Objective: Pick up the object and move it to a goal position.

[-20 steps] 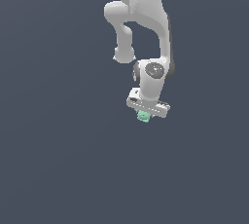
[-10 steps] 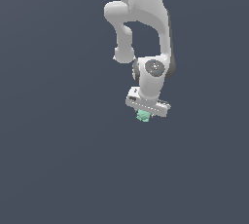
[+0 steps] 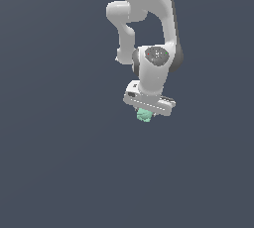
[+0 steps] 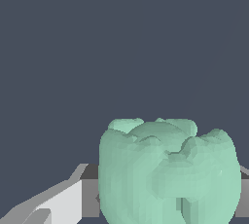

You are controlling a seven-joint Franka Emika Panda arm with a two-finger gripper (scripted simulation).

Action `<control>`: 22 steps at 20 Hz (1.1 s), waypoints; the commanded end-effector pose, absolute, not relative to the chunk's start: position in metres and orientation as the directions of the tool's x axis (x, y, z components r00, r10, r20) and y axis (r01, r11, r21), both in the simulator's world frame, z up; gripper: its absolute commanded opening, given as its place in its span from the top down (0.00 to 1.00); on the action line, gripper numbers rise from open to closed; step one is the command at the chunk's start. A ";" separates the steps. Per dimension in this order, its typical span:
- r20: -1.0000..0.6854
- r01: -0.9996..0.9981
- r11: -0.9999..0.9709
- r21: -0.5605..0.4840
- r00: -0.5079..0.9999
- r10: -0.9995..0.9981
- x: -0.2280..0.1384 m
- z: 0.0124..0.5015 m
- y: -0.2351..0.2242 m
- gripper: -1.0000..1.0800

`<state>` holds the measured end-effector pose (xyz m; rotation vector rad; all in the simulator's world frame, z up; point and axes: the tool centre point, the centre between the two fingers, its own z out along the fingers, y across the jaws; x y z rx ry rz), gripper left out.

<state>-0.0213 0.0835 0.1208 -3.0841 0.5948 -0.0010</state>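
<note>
The object, a small mint-green lumpy blob [image 3: 144,115], sits right under the white gripper [image 3: 147,113] in the exterior view, near the middle of the picture. The gripper is shut on it, and the fingers are mostly hidden behind the gripper body. In the wrist view the object [image 4: 168,172] fills the near part of the picture, with a grey-white finger [image 4: 58,203] on each side of it. The white arm [image 3: 149,28] reaches down from the top of the exterior view.
A plain dark grey-blue surface [image 3: 54,147] spreads all around the arm. No other object or goal marker shows in either view.
The arm and the held object have shifted slightly toward the exterior view's left and a little up. The grip has not changed.
</note>
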 end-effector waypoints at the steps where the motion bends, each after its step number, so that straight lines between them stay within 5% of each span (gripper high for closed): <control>1: 0.001 -0.372 -0.928 -0.001 0.928 -0.372 -0.013 0.144 0.077 1.00; 22: 0.000 -0.372 -0.928 -0.001 0.928 -0.372 0.062 0.324 0.025 1.00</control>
